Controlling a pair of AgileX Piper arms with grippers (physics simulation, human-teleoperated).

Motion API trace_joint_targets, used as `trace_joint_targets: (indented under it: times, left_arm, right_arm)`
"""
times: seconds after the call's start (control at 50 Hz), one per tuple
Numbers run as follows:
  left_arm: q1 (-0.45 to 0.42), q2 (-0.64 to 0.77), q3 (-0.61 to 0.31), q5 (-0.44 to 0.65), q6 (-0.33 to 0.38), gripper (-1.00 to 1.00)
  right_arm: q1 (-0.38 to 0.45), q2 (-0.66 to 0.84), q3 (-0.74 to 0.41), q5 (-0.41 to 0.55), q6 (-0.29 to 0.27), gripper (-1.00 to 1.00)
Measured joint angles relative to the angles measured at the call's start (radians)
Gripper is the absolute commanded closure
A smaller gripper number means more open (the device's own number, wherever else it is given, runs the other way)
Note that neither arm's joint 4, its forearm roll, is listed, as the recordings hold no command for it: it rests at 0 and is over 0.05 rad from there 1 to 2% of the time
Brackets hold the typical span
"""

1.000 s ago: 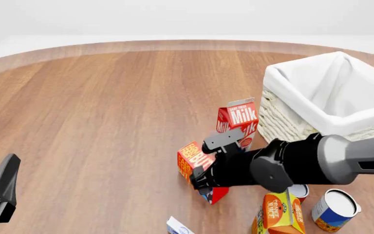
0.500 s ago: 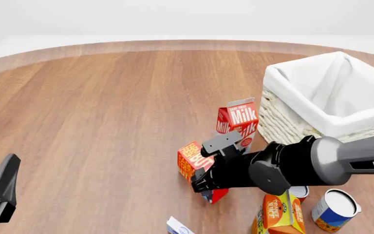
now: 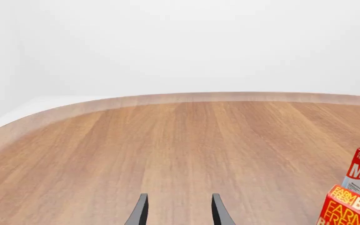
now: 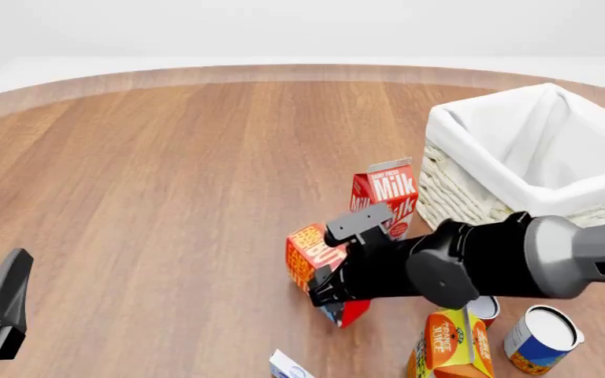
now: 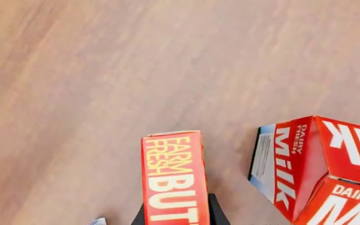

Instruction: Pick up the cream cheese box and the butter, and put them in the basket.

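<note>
Here the right arm reaches in low from the right side of the front view, its thick grey and black links lying nearly level above the wooden counter [image 4: 176, 181]. The right claw [image 5: 176, 216] pinches the red-orange rectangular butter carton [image 4: 310, 256], one dark finger on each long side of it, as the right wrist view shows. The carton stands tilted on the counter and juts forward beyond the fingertips.

Nearest, on the camera's side of the right claw, the small flat white cream cheese box with blue markings [image 4: 289, 366] lies at the lower edge of the front view. Under the arm's elbow stand an orange-yellow juice carton [image 4: 452, 344] and a blue-and-white tin can [image 4: 541, 337].

Just beyond the right claw, and a little to its right, the taller red-and-white gabled milk carton [image 4: 384, 195] stands near the butter but apart from it. Farther to the right sits the large square whitish woven wicker basket [image 4: 469, 189] with its white cloth liner; nothing shows inside.

The left claw [image 3: 176, 211] hangs well off to the left of all this, near the camera, its two dark fingers spread and holding nothing.

The counter is brown wood planking with a curved far edge, and beyond it is a plain white floor and wall.
</note>
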Motion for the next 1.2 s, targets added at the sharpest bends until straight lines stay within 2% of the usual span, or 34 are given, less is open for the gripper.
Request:
trace_joint_targets:
  times: [0.64,1.2]
  left_arm:
    - [0.000,0.000,0.000,0.000,0.000,-1.00]
    - [0.000,0.000,0.000,0.000,0.000,-1.00]
  right_arm:
    - [0.016,-0.236,-0.169,0.286,-0.107,1.00]
    - [-0.059,-0.365,-0.301,0.377,-0.167,1.00]
